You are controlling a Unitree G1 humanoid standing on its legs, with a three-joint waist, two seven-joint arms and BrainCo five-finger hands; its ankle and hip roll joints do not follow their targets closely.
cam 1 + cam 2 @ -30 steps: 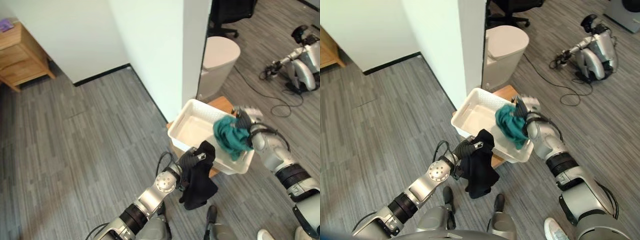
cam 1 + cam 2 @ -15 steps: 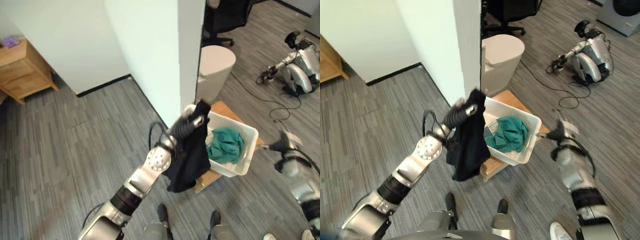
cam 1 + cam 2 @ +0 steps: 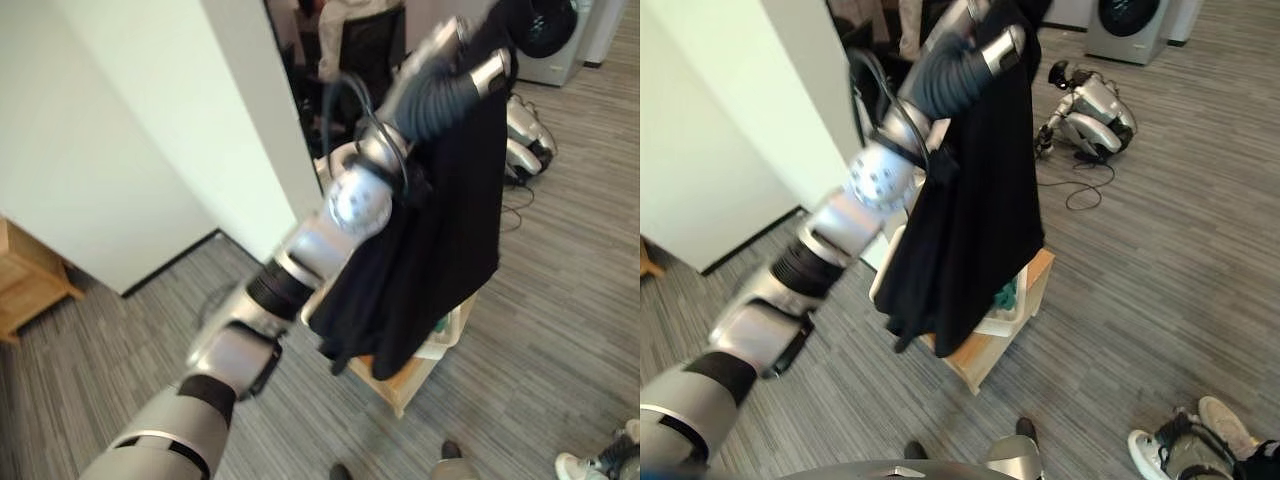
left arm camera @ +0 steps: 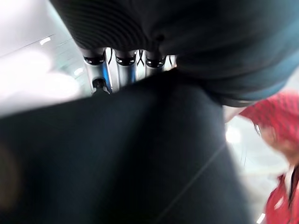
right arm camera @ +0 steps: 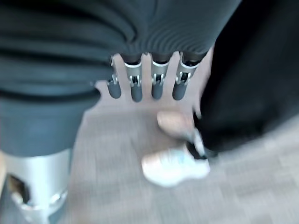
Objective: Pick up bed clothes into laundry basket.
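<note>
Wooden cabinet [image 3: 30,285] at far 9 o'clock in the left eye view, against a white wall [image 3: 110,150].

Left arm rises from 7 o'clock toward 1 o'clock and ends high in the view. Left hand [image 3: 445,45] is at the top, near 12 to 1 o'clock, only its fingertips hidden in cloth. Black garment [image 3: 430,250] hangs from it, behind the wrist and forearm and falling in 1 long sheet. In the left wrist view the fingers [image 4: 122,70] run in a row into the black cloth and their tips are buried in it; cannot tell whether they are curled round it or straight.

Below the garment's lower edge, at about 5 o'clock from centre, sits the white laundry basket [image 3: 998,318] on a low wooden stand [image 3: 985,360]. The garment covers most of the basket. A scrap of teal clothing [image 3: 1007,295] shows inside the basket at its right rim. The black garment is above and in front of the basket, not in it.

Right of that, grey plank floor [image 3: 560,330]. Another robot [image 3: 1090,110] lies on the floor at 1 o'clock, with a washing machine [image 3: 1130,30] behind it.

Right hand [image 5: 147,81] shows in the right wrist view: fingers straight, side by side, holding nothing, over the floor. A person's shoe [image 5: 175,168] lies past the fingertips.
</note>
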